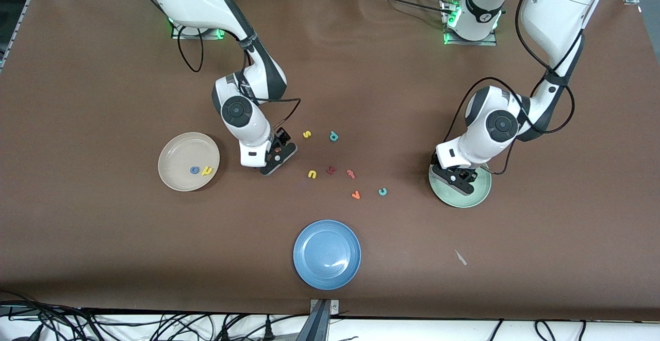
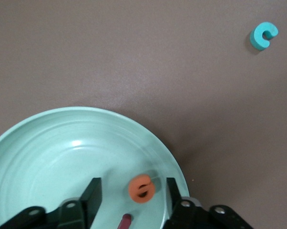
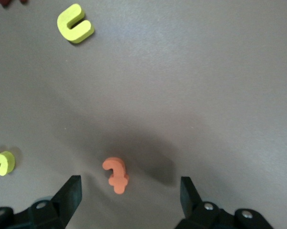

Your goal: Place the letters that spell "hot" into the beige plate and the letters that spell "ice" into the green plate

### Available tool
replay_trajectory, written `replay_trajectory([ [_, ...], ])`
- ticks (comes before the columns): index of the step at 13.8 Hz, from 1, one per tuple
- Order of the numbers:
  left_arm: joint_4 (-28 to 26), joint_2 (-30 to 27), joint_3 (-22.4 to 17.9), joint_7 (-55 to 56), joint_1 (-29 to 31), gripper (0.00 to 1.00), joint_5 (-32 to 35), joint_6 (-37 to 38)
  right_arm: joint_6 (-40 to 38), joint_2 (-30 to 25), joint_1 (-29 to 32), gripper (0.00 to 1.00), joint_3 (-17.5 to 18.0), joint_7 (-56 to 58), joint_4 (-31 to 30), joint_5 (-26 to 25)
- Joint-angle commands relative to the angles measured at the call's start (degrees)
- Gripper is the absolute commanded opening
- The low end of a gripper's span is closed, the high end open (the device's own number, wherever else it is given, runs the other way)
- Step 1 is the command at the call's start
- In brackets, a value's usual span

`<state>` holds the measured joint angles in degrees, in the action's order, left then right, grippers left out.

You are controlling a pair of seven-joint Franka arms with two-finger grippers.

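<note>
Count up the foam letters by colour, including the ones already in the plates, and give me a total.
Yellow letters: 3
Orange letters: 3
Teal letters: 2
Dark red letters: 2
Pinkish-red letter: 1
Blue letter: 1
Total: 12

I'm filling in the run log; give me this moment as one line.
left pincer: open over green plate, orange e below | right pincer: open over orange t | beige plate: o, h

Glossy green plate [image 2: 48, 143] — matt foam letters, matt brown table [image 1: 103, 72].
</note>
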<state>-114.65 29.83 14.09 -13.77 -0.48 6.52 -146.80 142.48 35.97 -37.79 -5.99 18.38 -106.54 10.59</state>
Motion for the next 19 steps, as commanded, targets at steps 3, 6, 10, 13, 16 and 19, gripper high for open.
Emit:
replay_trajectory([
  [3,3.19,-1.87,-0.37,-1.35,-0.31,1.00,-2.74,0.81,0.52,0.76,-1.05,0.61,-0.17,0.60,0.72,-0.05],
  [6,5.13,-2.93,-0.38,-0.73,-1.18,1.00,-2.83,1.42,0.52,0.76,-1.05,0.39,-0.08,0.43,0.72,-0.05],
  [10,13.72,-0.30,-0.38,1.37,-4.25,1.00,-2.74,8.78,0.60,1.11,-1.23,0.20,-0.08,0.25,0.72,-0.05],
  [13,16.38,0.32,-0.29,9.86,-6.10,1.00,-2.91,12.85,0.69,1.12,-1.41,0.07,-0.17,0.25,0.72,0.22],
  [16,18.65,2.86,-1.42,23.31,-10.57,1.00,-3.44,12.85,-4.99,-0.46,-0.36,0.04,-1.65,1.21,4.40,-0.13],
  [19,24.36,6.72,-6.96,29.05,-15.68,1.00,-10.60,14.68,-11.51,-2.04,-0.26,0.03,-6.56,2.18,6.52,-0.14],
])
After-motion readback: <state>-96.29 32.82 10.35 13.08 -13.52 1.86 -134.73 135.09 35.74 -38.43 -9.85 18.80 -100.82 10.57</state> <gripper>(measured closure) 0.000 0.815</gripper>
